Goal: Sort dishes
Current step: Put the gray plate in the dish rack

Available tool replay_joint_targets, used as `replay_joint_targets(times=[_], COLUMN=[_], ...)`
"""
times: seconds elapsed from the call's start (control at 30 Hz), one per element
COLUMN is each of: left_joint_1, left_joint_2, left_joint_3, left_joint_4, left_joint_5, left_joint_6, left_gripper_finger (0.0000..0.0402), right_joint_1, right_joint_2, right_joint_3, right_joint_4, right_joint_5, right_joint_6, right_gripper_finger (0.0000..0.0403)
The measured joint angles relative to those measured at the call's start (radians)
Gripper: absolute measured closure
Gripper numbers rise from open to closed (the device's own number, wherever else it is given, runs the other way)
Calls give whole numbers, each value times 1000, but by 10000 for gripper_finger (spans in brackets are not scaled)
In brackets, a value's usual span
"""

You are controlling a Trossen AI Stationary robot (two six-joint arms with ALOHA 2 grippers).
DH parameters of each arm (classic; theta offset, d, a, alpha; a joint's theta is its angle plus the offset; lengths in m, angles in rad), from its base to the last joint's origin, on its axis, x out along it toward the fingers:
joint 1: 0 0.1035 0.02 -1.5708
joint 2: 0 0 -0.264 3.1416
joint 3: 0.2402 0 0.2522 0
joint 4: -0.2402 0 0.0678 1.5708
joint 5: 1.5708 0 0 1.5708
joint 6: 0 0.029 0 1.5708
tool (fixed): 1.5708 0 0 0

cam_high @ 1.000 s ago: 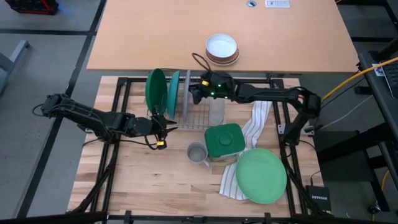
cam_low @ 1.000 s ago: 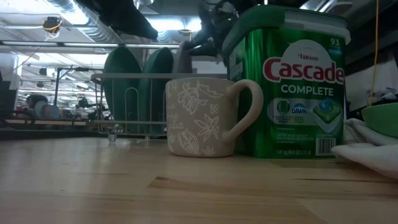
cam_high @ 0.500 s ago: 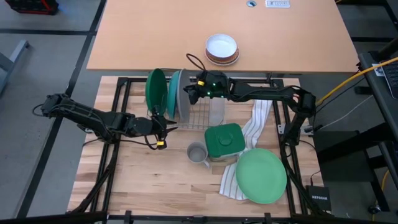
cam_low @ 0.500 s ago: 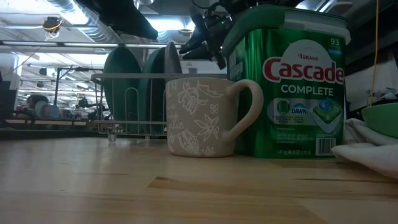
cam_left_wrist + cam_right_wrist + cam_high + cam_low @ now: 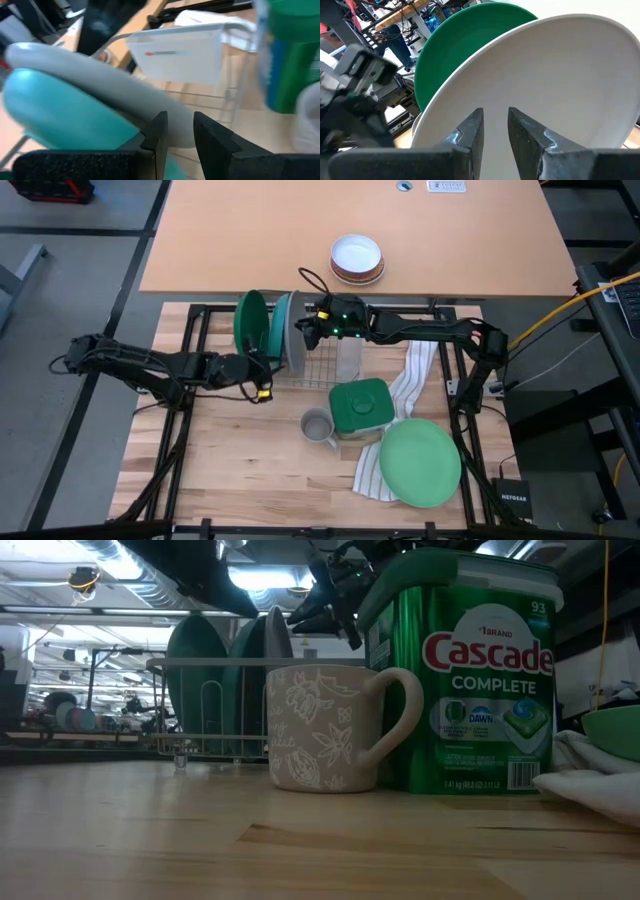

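A: Item one, right gripper (image 5: 305,332)?
B: Fingers slightly parted beside the grey plate's (image 5: 296,337) rim; in the right wrist view a gap shows between them with the plate face just behind. I cannot tell whether they pinch it. The plate stands on edge in the wire rack (image 5: 325,370), presumably so the tines keep it upright.

A: Item two, left gripper (image 5: 262,377)?
B: At the rack's near side, fingers narrowly apart with nothing between them, close under the grey plate's lower edge in the left wrist view; likely there to steady it.

A: Remaining dishes?
B: Teal plate (image 5: 279,327) just beside the grey one, dark green plate (image 5: 250,322) next, both upright in the rack. Light green plate (image 5: 420,462) flat on the striped towel (image 5: 412,375), apart from the rack, unsorted.

A: Other stock?
B: Mug (image 5: 317,426) and detergent tub (image 5: 358,406) near the rack; bowl (image 5: 357,257) on the far table.
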Motion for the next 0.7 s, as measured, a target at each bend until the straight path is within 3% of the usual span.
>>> replay_joint_targets(times=[0.23, 0.7], left_joint_1=[78, 129], left_joint_2=[0, 0], left_joint_3=[0, 0], left_joint_4=[15, 79], left_joint_5=[1, 48], left_joint_6=[74, 148], left_gripper_finger=[318, 318], right_joint_1=[0, 0], right_joint_2=[0, -1], right_joint_3=[0, 0], right_joint_4=[1, 50], right_joint_5=[0, 1], right_joint_6=[-16, -26], right_gripper_finger=[313, 313])
